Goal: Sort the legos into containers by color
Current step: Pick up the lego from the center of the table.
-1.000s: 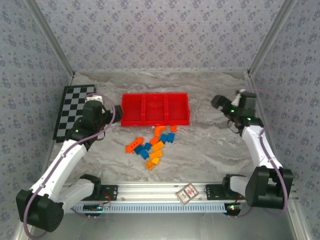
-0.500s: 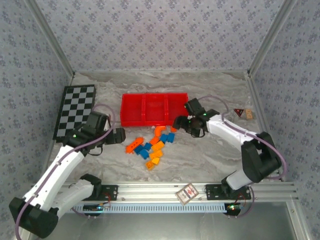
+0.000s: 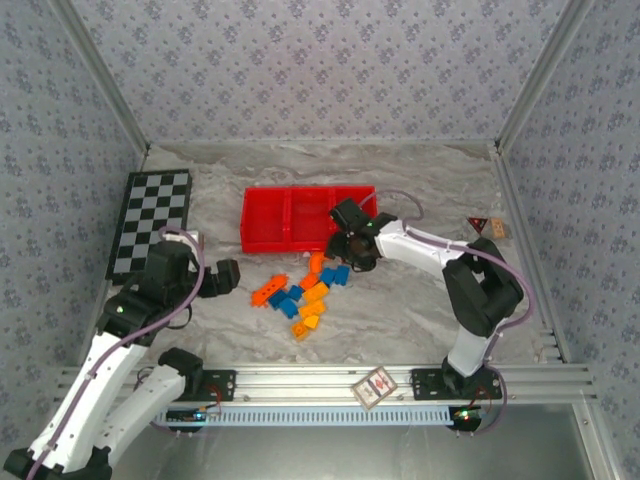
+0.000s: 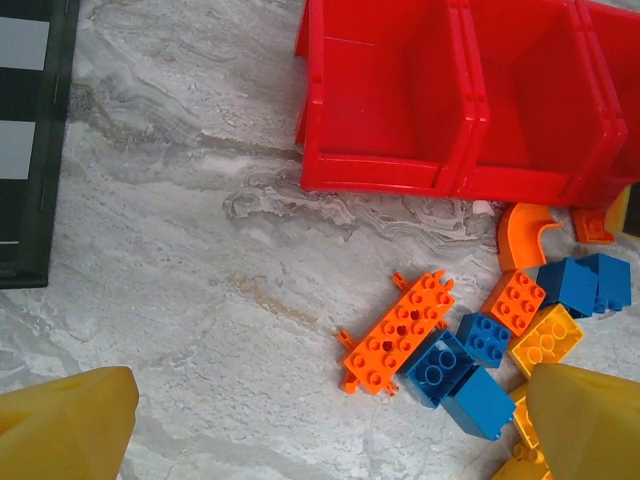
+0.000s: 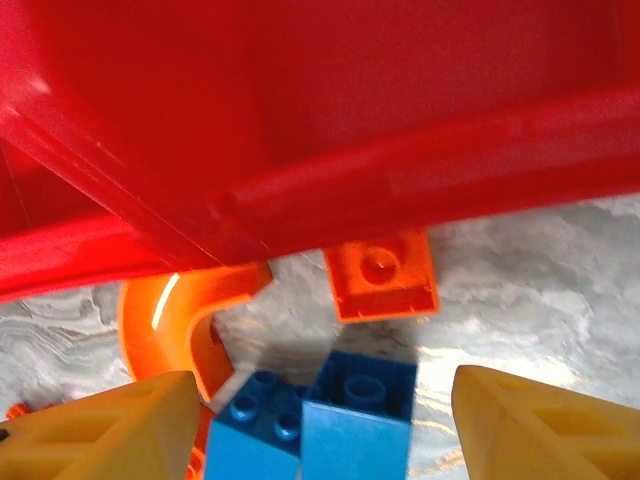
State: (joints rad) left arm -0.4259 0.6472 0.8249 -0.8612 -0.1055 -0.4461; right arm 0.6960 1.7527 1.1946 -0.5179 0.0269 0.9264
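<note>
Three red compartments [image 4: 380, 90], one orange arch [image 4: 522, 232]

One red tray [image 3: 264, 244] divided into three square compartments [image 4: 380, 110]. One loose heap of legos [image 3: 305, 296] on one marbled table [image 3: 420, 300], roughly a dozen; they overlap, so the exact total cannot be told. Four orange pieces can be counted: one long flat plate [image 4: 395, 335], one curved arch [image 4: 525, 230], one square brick [image 4: 515, 300] and one small flat square [image 5: 380, 275]. At least four blue bricks [image 4: 487, 338] and at least two yellow-orange bricks [image 4: 545, 340]. One black-and-white checkered board [image 3: 150, 220]. One small card [image 3: 375, 387] on the front rail [image 3: 300, 385]. Two tiny objects [image 3: 478, 225] at the table's right edge. Two robot arms [image 3: 110, 340].
</note>
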